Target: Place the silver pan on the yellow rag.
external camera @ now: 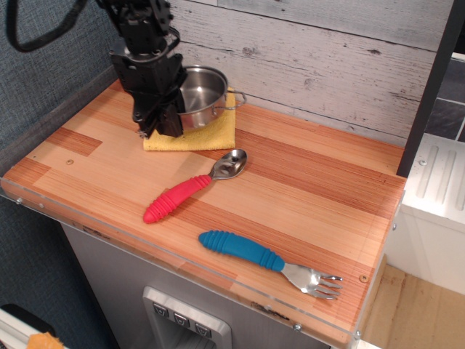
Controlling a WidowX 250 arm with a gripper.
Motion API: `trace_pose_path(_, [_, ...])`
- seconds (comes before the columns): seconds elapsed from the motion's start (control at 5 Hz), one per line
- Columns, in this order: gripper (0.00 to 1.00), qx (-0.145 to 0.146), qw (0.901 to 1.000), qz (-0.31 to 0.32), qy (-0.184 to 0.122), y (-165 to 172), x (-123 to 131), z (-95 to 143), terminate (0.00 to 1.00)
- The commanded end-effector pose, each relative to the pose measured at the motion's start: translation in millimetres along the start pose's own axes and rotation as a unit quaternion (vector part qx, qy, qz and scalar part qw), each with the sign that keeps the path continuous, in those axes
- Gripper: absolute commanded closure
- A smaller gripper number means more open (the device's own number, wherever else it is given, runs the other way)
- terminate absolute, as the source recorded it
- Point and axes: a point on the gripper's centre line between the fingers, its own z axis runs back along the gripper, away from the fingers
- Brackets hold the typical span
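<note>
observation.image: shiny silver pan [201, 94], seemingly gripped

The silver pan [201, 96] is seen as polished, mirror-bright metal. Under it, the yellow rag [207, 133] shows as matt, soft, textured cloth. The tabletop [305, 189] is made of smooth, striped wood with a clear plastic edge. At 5 o'clock from the pan, a spoon [194, 187] is formed of shiny metal with a ribbed, matt red grip. The pincer [158, 123] is matt black.
</note>
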Motion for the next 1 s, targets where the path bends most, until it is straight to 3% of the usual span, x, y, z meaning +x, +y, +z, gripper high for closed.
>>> trace_pose_path(0.0, [0.00, 0.007, 1.0000, -0.003, -0.004, 3.1, -14.2, 16.6, 0.00])
trace_pose_path(0.4, [0.00, -0.001, 1.0000, -0.006, -0.006, 4.0, -14.3, 25.7, 0.00])
trace_pose_path(0.6, [0.00, -0.019, 0.9996, -0.012, -0.018, 6.6, -15.8, 44.4, 0.00])
trace_pose_path(0.8, [0.00, -0.019, 0.9981, -0.057, -0.016, 9.4, -14.6, 66.0, 0.00])
